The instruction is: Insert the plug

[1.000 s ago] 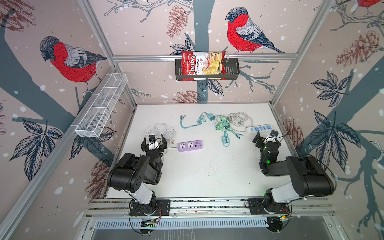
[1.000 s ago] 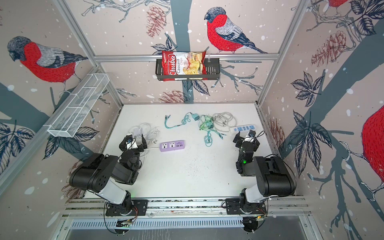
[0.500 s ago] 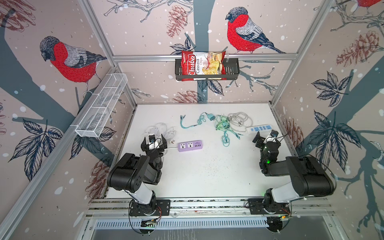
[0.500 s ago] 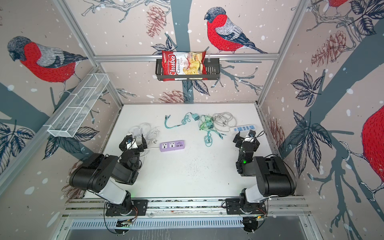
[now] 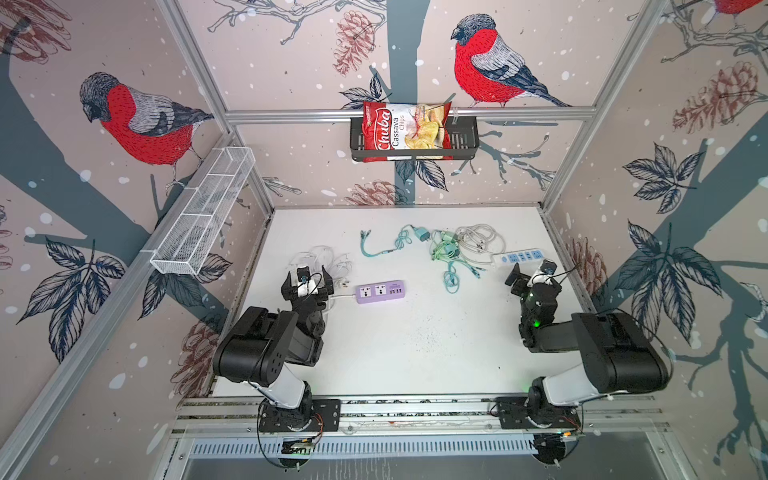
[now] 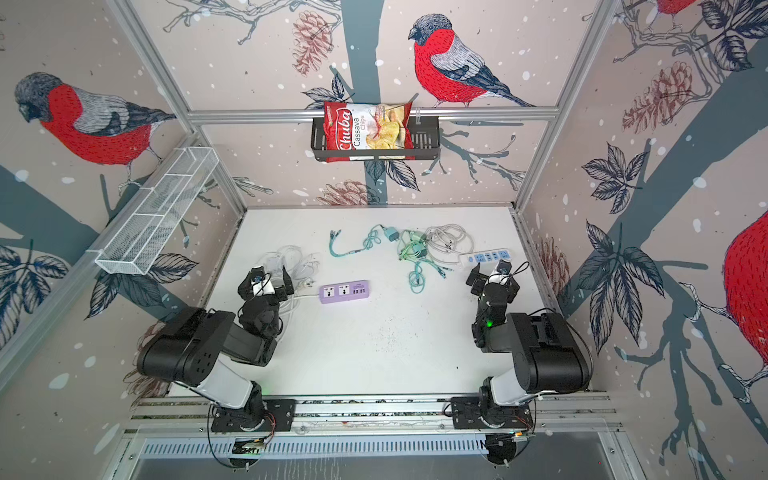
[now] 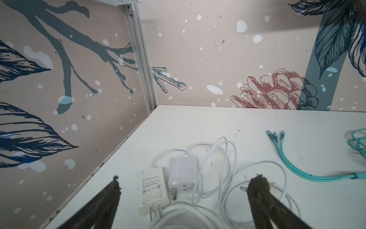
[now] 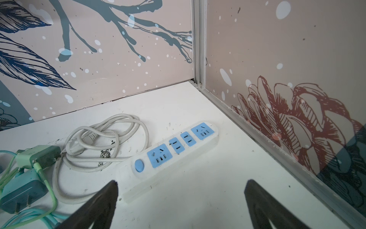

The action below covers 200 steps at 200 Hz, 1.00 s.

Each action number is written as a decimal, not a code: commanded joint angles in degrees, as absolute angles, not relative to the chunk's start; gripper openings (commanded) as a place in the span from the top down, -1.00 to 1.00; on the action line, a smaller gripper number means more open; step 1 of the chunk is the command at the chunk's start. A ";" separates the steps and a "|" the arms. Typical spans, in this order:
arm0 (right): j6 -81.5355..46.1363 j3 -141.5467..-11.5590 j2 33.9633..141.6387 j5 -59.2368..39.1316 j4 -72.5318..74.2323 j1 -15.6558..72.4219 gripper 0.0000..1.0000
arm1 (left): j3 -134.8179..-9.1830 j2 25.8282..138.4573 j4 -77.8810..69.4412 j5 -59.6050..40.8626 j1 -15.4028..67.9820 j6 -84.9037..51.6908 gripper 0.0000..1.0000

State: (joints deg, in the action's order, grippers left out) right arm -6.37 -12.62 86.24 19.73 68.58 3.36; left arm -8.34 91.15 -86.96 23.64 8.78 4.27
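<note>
White plug (image 7: 152,189), rectangular, printed label up, two metal prongs

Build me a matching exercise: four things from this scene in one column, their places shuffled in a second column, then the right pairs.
Things
1. purple power strip
2. blue-and-white power strip
3. chips bag
4. white chargers

Places
A. in the black basket on the back wall
B. in front of the right end effector
C. on the table, beside the left end effector, toward the middle
D. among white cables in front of the left end effector

Pairs: 1-C, 2-B, 3-A, 4-D
</note>
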 commanded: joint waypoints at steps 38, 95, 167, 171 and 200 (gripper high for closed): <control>-7.96 -12.82 84.65 22.31 68.67 3.21 -0.99 | -7.38 90.80 -89.08 22.20 8.56 4.11 -0.97; -7.44 -13.23 81.42 23.65 65.46 3.58 -0.99 | -5.46 84.13 -86.79 22.91 9.66 5.14 -0.97; -12.86 -25.52 70.60 24.36 31.75 5.37 -0.99 | -16.78 64.08 -43.03 25.53 12.92 -1.05 -0.97; -13.36 -26.18 70.29 24.25 30.25 5.64 -0.99 | -17.53 63.32 -41.15 25.34 13.00 -1.93 -0.97; -17.29 -30.89 68.84 22.79 19.48 8.60 -0.99 | -22.38 59.85 -27.35 26.00 13.01 -11.45 -0.97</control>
State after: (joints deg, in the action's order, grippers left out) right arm -12.60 -27.81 69.84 23.79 33.21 6.79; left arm -19.11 62.00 -45.84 25.52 12.91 -2.15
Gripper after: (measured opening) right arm 0.995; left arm 0.985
